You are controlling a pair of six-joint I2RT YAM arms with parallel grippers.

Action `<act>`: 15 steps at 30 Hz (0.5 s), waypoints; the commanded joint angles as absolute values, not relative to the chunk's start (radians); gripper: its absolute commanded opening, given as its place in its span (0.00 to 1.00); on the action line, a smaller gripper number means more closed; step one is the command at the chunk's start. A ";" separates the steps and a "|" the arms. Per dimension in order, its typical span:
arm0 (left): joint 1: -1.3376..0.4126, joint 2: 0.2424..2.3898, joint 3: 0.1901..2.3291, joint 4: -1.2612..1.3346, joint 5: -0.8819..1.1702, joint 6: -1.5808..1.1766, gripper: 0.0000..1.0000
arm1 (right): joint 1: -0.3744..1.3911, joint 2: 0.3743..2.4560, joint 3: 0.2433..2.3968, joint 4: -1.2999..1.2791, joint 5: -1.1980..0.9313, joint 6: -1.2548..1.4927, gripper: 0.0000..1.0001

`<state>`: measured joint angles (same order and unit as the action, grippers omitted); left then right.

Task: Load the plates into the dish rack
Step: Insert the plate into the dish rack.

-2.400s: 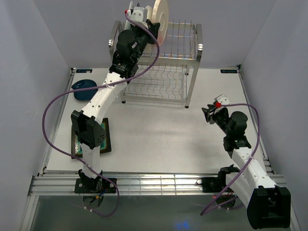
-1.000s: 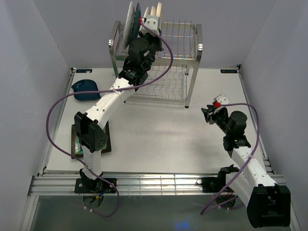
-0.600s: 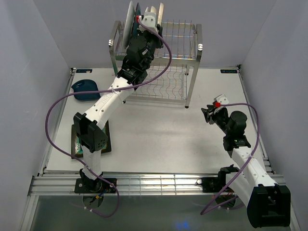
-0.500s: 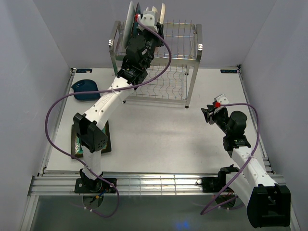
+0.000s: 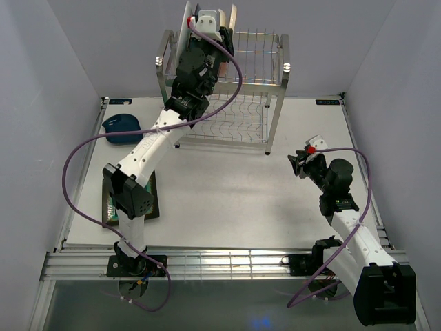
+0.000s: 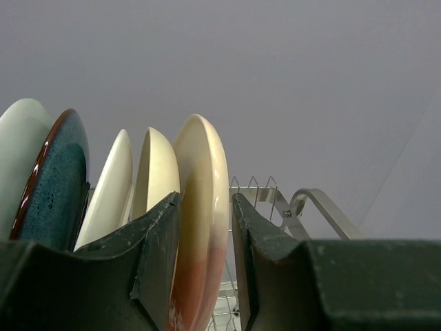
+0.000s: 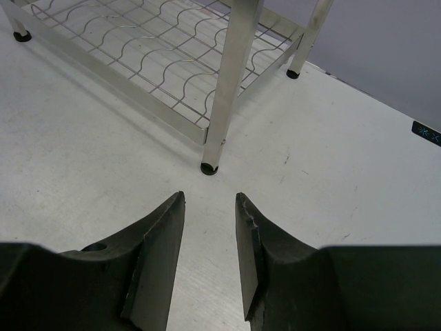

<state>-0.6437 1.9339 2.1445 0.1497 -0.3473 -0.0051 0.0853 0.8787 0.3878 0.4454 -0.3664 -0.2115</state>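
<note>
The cream-and-pink round plate (image 6: 201, 158) is stood upright on the top tier of the steel wire dish rack (image 5: 262, 52), straddled by the open left pincer (image 6: 205, 201), while the right pincer (image 7: 210, 200) is held open, empty, over the white bench (image 7: 331, 158).

The left arm (image 5: 148, 146) stretches high and far, jaws slightly parted; the right arm (image 5: 357, 236) sits folded low, jaws apart.

The left gripper (image 6: 204, 207) sits astride an upright cream plate (image 6: 202, 155), with only slivers of room on either side of it. Left of that gripper four more plates (image 6: 155, 179) stand packed close; right of it the wires of the rack (image 6: 256, 185) are bare. Ahead of the right gripper (image 7: 209, 207), bare table (image 7: 337, 165) runs up to a post (image 7: 233, 76) straight in front, with a low wire shelf (image 7: 138, 48) beyond and to the left.
</note>
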 commanded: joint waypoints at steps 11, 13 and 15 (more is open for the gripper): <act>-0.640 1.398 1.565 0.317 -0.284 -0.195 0.66 | 0.081 0.877 0.402 0.482 -0.374 -0.209 0.43; -0.640 1.301 1.429 0.348 -0.296 -0.221 0.70 | 0.080 0.874 0.403 0.479 -0.374 -0.207 0.44; -0.638 1.244 1.349 0.350 -0.328 -0.242 0.72 | 0.078 0.874 0.402 0.479 -0.371 -0.210 0.45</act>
